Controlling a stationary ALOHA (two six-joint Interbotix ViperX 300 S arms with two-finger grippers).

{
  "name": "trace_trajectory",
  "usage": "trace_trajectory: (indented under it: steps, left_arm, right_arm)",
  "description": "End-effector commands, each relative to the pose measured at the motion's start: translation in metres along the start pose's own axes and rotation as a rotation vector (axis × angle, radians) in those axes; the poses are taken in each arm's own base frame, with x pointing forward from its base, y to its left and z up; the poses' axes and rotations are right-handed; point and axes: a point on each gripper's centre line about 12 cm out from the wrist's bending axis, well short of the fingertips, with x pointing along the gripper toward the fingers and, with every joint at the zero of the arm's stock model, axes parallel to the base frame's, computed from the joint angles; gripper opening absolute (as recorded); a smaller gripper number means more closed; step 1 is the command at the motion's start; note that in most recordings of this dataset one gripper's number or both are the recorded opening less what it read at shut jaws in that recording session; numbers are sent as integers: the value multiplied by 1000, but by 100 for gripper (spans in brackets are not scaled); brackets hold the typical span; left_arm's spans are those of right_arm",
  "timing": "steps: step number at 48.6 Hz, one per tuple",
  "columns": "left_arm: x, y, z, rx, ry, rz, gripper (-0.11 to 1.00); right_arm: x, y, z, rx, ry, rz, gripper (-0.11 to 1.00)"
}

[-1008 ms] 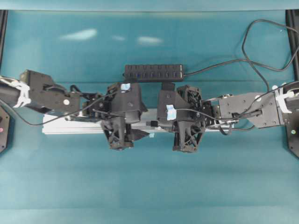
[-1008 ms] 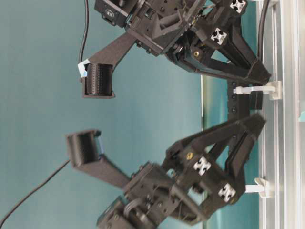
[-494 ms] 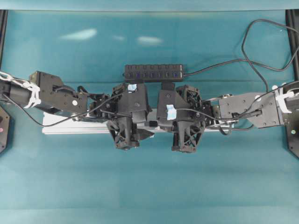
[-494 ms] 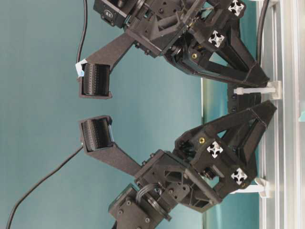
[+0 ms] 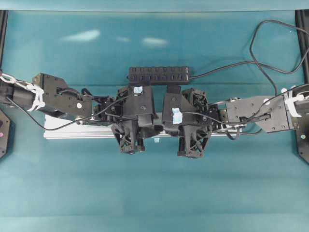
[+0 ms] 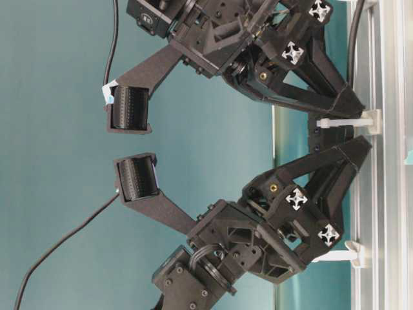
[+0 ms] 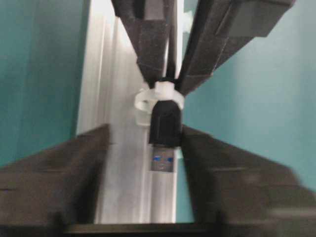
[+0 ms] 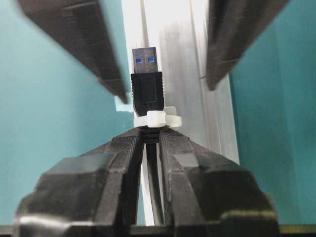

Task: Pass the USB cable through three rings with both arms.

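- The step in hand looks like a handover at a ring: the plug (image 8: 146,94) has come through the ring (image 8: 158,119) and the left claw (image 7: 143,163) is there to take it.
- The right claw (image 8: 151,136) is pressed together on the cable (image 8: 154,197) just behind the ring, its tips right up against the loop, so the plug sticks out just past them.
- The left claw is spread but not wide, one finger (image 7: 64,173) on either side of the plug; there is a gap on one side and I cannot tell whether the other finger touches, so it does not yet hold the plug.
- The plug sits between the left claw's fingers, near their tips, with its metal end (image 7: 163,164) facing into that claw.
- The plug's long axis runs along the rail (image 5: 63,131), the same line as the two claws facing each other; it points from the right claw straight toward the left one, lying level just above the rail.
- Next, I judge, the left claw has to pinch the plug's black body squarely, and only then should the right claw let go so the cable can be drawn on through.
- The pull should stay in line with the rail, or the plug's shoulder may catch on the loop.
- From above, both claws meet at mid-rail just in front of the hub (image 5: 159,75); the plug itself is hidden there.
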Motion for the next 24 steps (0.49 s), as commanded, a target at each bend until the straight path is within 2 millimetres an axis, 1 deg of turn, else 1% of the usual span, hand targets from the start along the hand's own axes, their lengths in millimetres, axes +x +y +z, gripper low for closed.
trace_trajectory:
  steps: [1, 4, 5, 6, 24]
  left_arm:
    - [-1, -2, 9, 11, -29, -4, 42]
    - [-1, -5, 9, 28, -32, -10, 26]
    - [-1, -6, 10, 33, -34, -11, 22]
    - [-1, -7, 9, 37, -32, -12, 20]
    - [-2, -5, 11, 34, -35, -10, 21]
  right_arm:
    - [-5, 2, 7, 3, -31, 8, -6]
    - [-5, 2, 7, 3, -31, 8, -6]
    - [-5, 2, 7, 3, -31, 8, -6]
    - [-5, 2, 7, 3, -31, 8, -6]
    - [-5, 5, 6, -2, -28, 11, -6]
